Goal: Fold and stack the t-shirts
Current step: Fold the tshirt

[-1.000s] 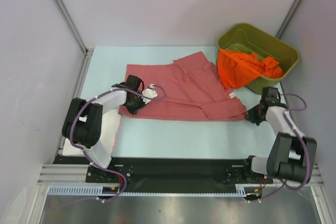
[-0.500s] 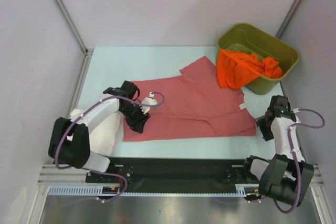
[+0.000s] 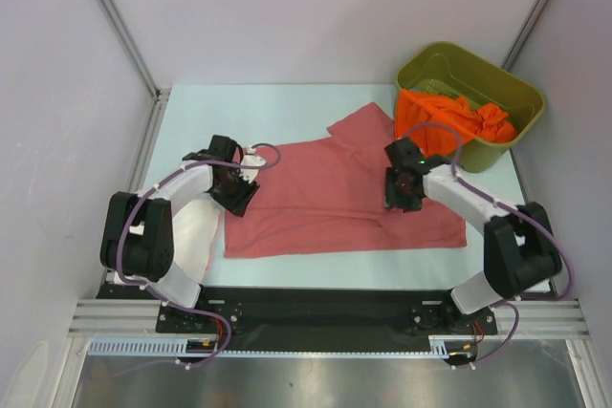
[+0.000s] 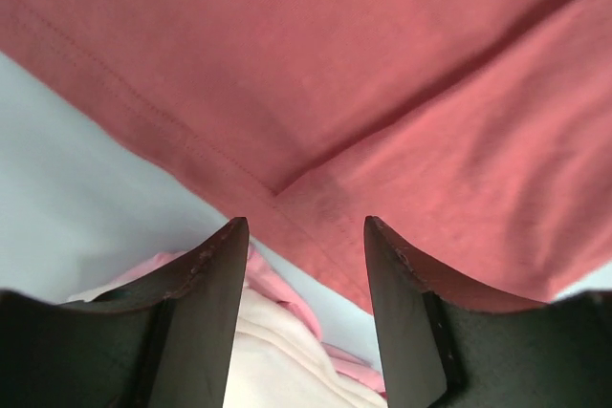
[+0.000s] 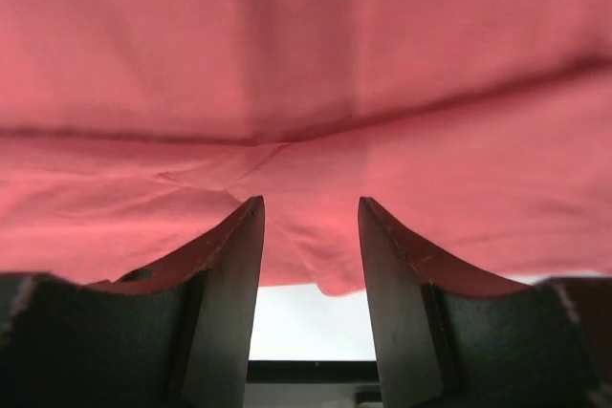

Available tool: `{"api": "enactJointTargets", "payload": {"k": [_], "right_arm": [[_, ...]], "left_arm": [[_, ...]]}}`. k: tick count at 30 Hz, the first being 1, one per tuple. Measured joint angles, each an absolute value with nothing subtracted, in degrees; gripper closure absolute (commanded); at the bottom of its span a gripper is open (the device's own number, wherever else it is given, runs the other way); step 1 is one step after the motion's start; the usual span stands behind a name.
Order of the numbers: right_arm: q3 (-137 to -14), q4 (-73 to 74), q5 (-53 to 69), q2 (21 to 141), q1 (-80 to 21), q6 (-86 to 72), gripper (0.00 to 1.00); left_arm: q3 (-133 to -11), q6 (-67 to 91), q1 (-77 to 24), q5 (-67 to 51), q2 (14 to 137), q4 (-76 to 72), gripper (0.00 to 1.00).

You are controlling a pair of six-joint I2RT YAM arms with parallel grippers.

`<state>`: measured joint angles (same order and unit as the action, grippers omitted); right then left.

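A salmon-red t-shirt [image 3: 325,200] lies flat across the middle of the table, with one sleeve folded over towards the back. My left gripper [image 3: 236,195] hovers at the shirt's left edge. In the left wrist view my left gripper [image 4: 304,231] stands open above that hem [image 4: 382,74], with nothing held. My right gripper [image 3: 401,192] is over the shirt's right half. In the right wrist view it [image 5: 308,209] is open, and the shirt's near edge [image 5: 306,74] lies between the fingers. A bright orange t-shirt [image 3: 442,124] hangs over the bin's rim. A white t-shirt [image 3: 197,232] lies at the left.
The olive-green bin [image 3: 499,79] stands at the back right corner. White and pink cloth [image 4: 287,351] shows under my left fingers. Metal frame posts rise at both back corners, and a black rail runs along the table's near edge [image 3: 316,303].
Both grippers were shut a second ago and have opened. The right arm swung from the table's right edge to over the shirt. The shirt slid nearer and settled flat.
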<state>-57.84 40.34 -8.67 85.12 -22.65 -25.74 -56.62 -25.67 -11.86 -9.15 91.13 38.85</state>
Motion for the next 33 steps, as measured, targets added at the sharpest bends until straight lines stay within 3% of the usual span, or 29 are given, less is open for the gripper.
{"api": "enactJointTargets", "payload": {"k": [5,7,11,14,16,17,18,20,21,22,33], "right_arm": [[-59.4,41.2,-5.4,92.9,-27.5,-19.8,0.55],[-59.6,41.5,-4.9,93.9,-27.5,-18.8,0.54],[-60.0,41.7,-4.9,96.0,-27.4,-17.5,0.54],[-60.6,41.5,-4.6,97.4,-27.4,-16.9,0.54],[-60.6,41.5,-4.4,97.8,-27.5,-16.6,0.55],[-60.6,41.4,-4.4,97.8,-27.7,-16.3,0.57],[-60.6,41.3,-4.4,97.8,-27.9,-15.9,0.66],[-60.6,41.0,-4.2,97.8,-28.3,-15.2,0.82],[-60.6,40.8,-4.2,97.8,-28.4,-14.8,0.95],[-60.6,40.6,-4.2,97.8,-28.5,-14.4,0.99],[-61.1,40.1,-5.7,96.6,-28.6,-13.2,1.0]], "left_arm": [[-56.0,-26.6,-11.9,-6.1,91.5,36.4,0.46],[-55.9,-27.0,-11.9,-6.2,91.6,35.7,0.56],[-55.3,-27.5,-12.3,-6.3,93.1,34.4,0.65],[-54.6,-27.6,-12.4,-6.9,94.2,34.5,0.74],[-54.6,-27.9,-12.4,-7.6,94.2,34.5,0.9],[-54.6,-28.0,-12.4,-7.9,94.2,34.5,0.96],[-54.5,-28.3,-12.4,-8.1,94.2,34.6,1.0],[-54.5,-28.5,-12.5,-8.1,94.2,34.7,1.0],[-54.5,-28.5,-12.5,-8.1,94.2,34.7,1.0],[-54.5,-28.6,-12.5,-8.1,94.2,34.8,1.0],[-54.3,-29.0,-11.5,-6.0,89.6,39.2,1.0]]}}
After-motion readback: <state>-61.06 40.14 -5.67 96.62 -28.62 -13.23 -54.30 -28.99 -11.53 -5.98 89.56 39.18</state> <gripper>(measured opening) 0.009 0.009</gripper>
